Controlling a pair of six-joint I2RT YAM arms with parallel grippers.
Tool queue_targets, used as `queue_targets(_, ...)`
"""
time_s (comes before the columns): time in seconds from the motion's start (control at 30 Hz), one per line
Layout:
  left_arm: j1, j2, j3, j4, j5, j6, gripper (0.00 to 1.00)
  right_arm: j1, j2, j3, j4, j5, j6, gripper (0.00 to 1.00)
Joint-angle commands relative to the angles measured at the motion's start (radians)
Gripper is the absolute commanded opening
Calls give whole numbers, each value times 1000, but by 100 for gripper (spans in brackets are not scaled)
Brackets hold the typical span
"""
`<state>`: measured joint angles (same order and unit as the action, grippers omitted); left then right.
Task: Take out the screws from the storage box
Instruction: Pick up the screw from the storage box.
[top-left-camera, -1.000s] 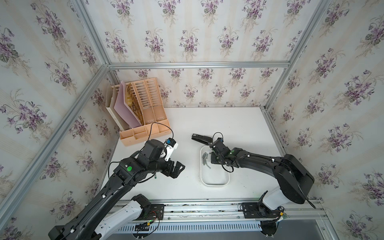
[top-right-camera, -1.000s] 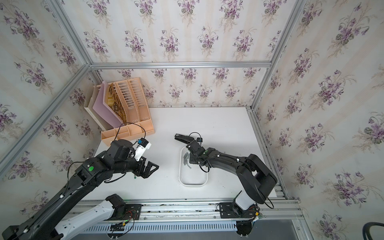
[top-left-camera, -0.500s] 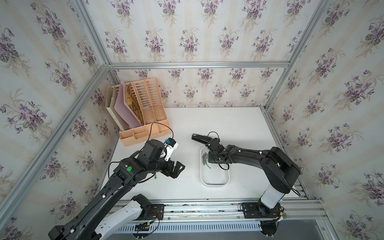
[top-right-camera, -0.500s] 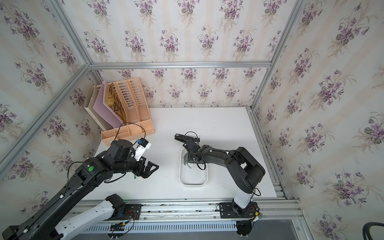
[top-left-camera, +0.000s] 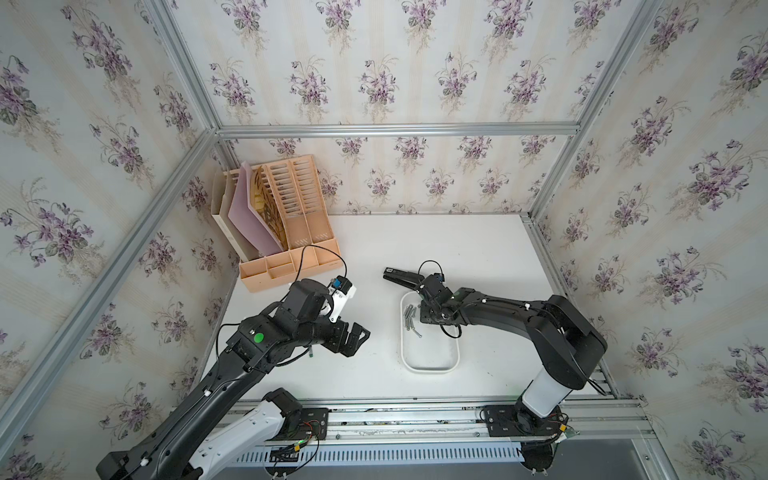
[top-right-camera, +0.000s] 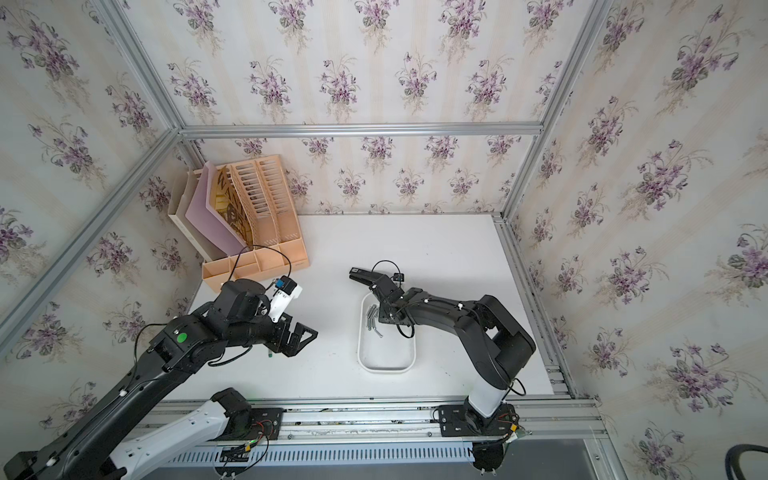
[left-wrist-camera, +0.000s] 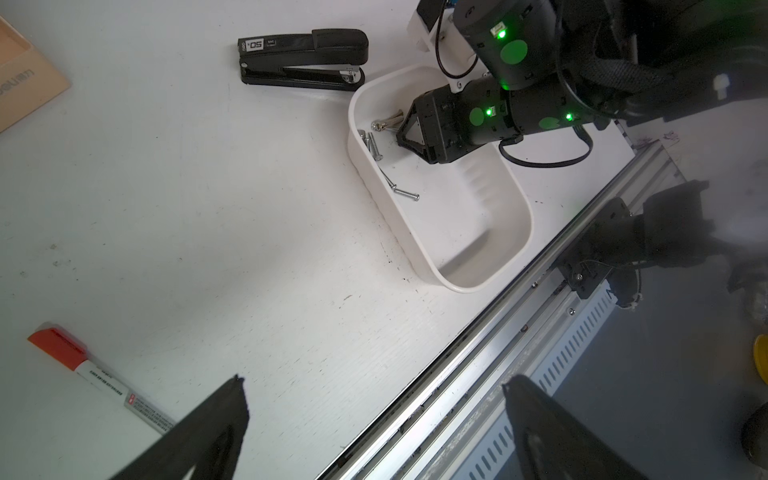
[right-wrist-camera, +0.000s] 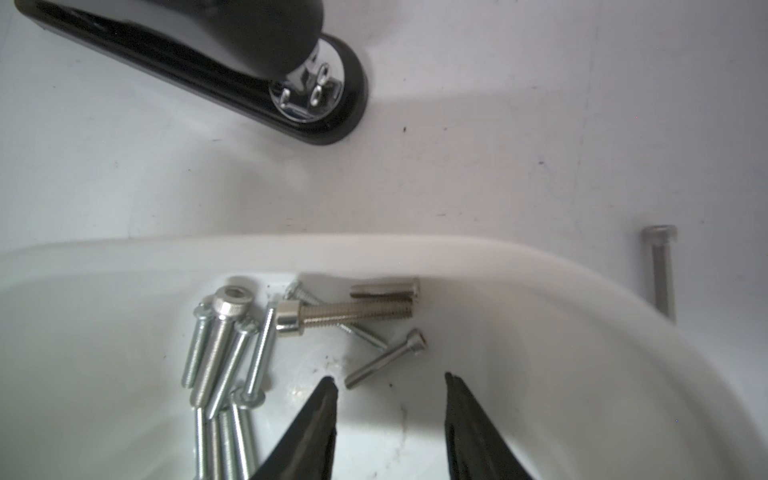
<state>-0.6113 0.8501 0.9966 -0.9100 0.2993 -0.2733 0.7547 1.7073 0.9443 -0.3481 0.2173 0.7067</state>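
The storage box (top-left-camera: 428, 369) is a shallow white tray on the table; it also shows in a top view (top-right-camera: 384, 369). Several silvery screws (top-left-camera: 409, 318) lie heaped at its far end, by one wall (left-wrist-camera: 374, 141). My right gripper (right-wrist-camera: 390, 380) is low inside the box, open, with nothing between its fingers. One small screw (right-wrist-camera: 386, 359) lies just ahead of the fingertips, and the main bundle (right-wrist-camera: 224, 345) is off to one side. Another screw (right-wrist-camera: 663, 270) lies on the table outside the rim (right-wrist-camera: 374, 249). My left gripper (left-wrist-camera: 374, 382) hangs open and empty over the table, left of the box (top-left-camera: 357, 338).
A black stapler (top-left-camera: 401, 276) lies just beyond the box's far end. A peach file organizer (top-left-camera: 282, 224) stands at the back left. A red-capped marker (left-wrist-camera: 99, 378) lies under my left arm. The metal rail (top-left-camera: 415, 409) runs along the table's front edge.
My right gripper's jaws have opened wider inside the far end of the box, and that arm's elbow has drawn back toward its base. The left arm has not moved.
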Motion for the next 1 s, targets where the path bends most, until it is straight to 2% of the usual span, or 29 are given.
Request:
queue_targets(0.0,-2,-1,0,4,-2,-4,99,-5,24,19,-20,10,-9,44)
queue_targets(0.17,-4,-7,-1,4,-1,-3,99,-12,69,42,-28,-9,-15,37)
queue_targets(0.23,-5,-8,0,4,-2,-3,99,-12,70,41,-26,-11,-16,30)
queue_targets(0.3,-5,-7,0,4,-2,-3,99,-12,63,39,-29,-4,-15,18)
queue_targets(0.43,-5,-6,0,4,-2,-4,99,-12,39,32,-32,9,-16,8)
queue_targets(0.6,-5,-6,-1,4,-3,-4,99,-12,18,27,-33,11,-20,1)
queue_targets(0.73,-7,-8,-1,3,-4,-4,99,-12,-31,13,-7,-11,-47,0)
queue_targets(0.87,-8,-6,-1,4,-3,-4,99,-13,-146,-26,39,-21,-78,0)
queue_targets(0.97,-11,-8,-1,2,-3,-4,99,-13,-254,-61,57,17,-88,0)
